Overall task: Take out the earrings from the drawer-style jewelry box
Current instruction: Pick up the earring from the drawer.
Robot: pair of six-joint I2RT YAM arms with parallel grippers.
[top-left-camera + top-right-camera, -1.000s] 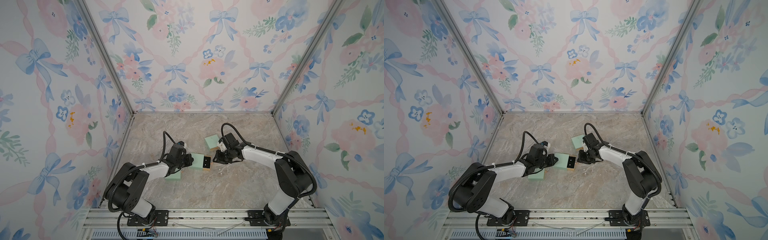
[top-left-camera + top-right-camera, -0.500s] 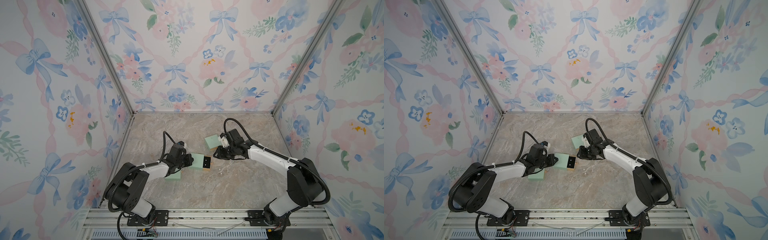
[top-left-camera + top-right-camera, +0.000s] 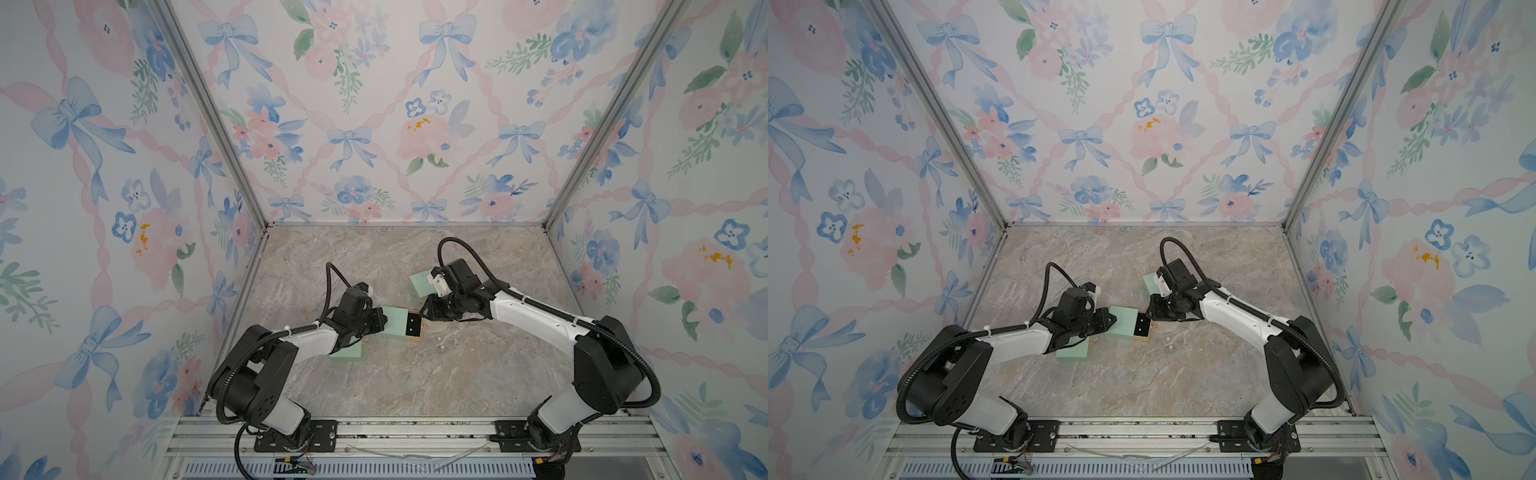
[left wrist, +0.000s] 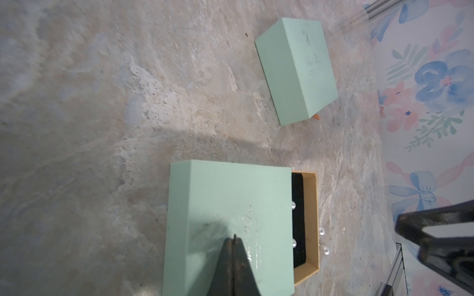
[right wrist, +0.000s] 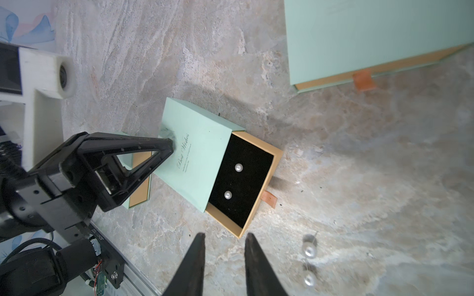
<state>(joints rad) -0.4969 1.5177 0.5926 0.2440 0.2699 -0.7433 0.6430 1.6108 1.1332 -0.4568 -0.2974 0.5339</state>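
The jewelry box, a mint-green sleeve (image 3: 394,323) (image 3: 1123,323) (image 5: 197,153), lies mid-table with its tan drawer (image 5: 266,176) (image 4: 311,205) slid partly out over a black insert. Two pearl earrings (image 5: 238,167) (image 5: 227,195) sit on that insert. Two more earrings (image 5: 309,251) (image 5: 309,279) (image 3: 437,340) lie on the table just past the drawer's end. My left gripper (image 4: 234,239) (image 3: 382,321) is shut, its tip resting on the sleeve's top. My right gripper (image 5: 225,234) (image 3: 426,311) hovers open above the table beside the drawer's corner, with nothing between its fingers.
A second mint box (image 3: 419,284) (image 4: 295,69), shut, with an orange pull tab, lies behind my right wrist. A third mint box (image 3: 347,353) lies under my left forearm. Flowered walls close in three sides; a metal rail (image 3: 415,432) runs along the front.
My right arm has shifted slightly, its elbow swinging outward, while its gripper stays beside the drawer's end. The left arm and the box have not moved.
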